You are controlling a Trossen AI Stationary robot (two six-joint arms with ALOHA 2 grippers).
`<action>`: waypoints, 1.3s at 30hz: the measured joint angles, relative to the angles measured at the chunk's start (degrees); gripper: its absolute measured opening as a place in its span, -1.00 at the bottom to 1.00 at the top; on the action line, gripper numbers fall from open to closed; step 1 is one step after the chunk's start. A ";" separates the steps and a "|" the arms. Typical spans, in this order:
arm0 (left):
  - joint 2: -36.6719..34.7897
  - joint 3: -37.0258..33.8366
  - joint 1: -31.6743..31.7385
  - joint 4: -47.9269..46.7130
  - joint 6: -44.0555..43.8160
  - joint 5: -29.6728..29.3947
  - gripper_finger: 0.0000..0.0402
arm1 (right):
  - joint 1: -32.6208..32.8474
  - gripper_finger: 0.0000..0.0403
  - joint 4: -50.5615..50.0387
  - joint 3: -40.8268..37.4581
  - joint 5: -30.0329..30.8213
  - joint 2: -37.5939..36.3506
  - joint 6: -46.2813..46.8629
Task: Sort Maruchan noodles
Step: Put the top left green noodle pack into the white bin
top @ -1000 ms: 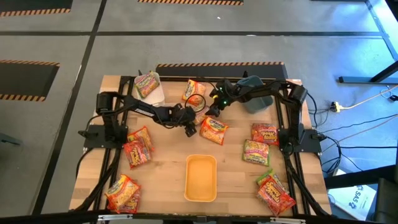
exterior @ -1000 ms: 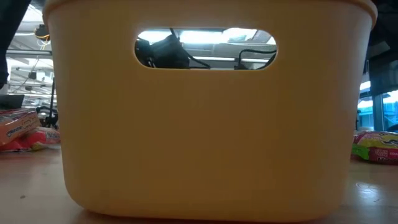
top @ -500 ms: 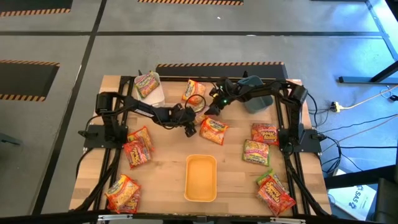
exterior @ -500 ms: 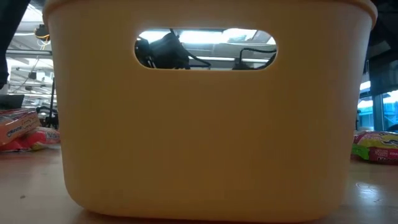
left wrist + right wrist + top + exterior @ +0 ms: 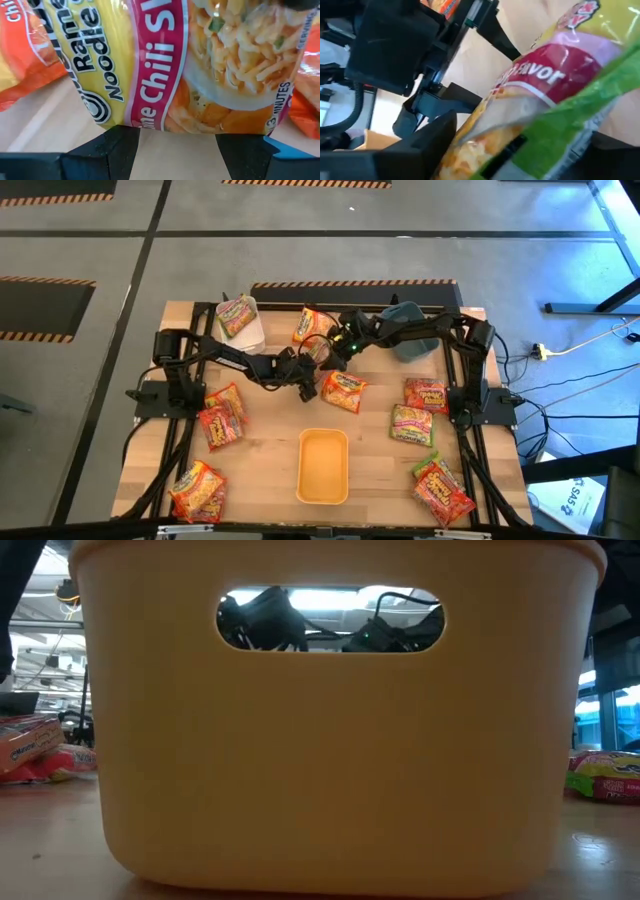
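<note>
1. Since a second ago, the right arm has swung in from the blue bin point(image 5: 412, 340) side toward the table's middle. Its right gripper point(image 5: 330, 352) now sits close beside the left arm's head. The low view's slot in the yellow bin point(image 5: 330, 760) now shows two dark arm heads where it showed one.
2. The left arm has not shifted. The left gripper point(image 5: 306, 387) rests low on the wood, just beside the Lime Chili packet point(image 5: 344, 389).
3. My left claw is released. In its wrist view, both fingers point(image 5: 115, 147) stand apart with bare table between them, and the packet point(image 5: 200, 65) lies just past the tips, not between them.
4. My right claw is holding the packet. Its wrist view has a green-and-pink packet point(image 5: 545, 100) lying right across its fingers.
5. The key relation is that the packet is held up off the table by the right claw, between the two claws, toward the right arm's side of the left claw. It sits tilted and broadside to the left fingers, so I judge them badly placed for a pinch. The right claw, coming from the far edge, already has hold of it.
6. The other packets remain scattered, and one packet point(image 5: 236, 315) already lies in the white bin point(image 5: 254, 336).
</note>
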 joint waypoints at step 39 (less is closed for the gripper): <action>-24.55 -12.75 -4.77 26.07 11.32 -5.30 0.23 | -0.69 -0.48 24.60 -23.34 4.36 -20.65 -18.08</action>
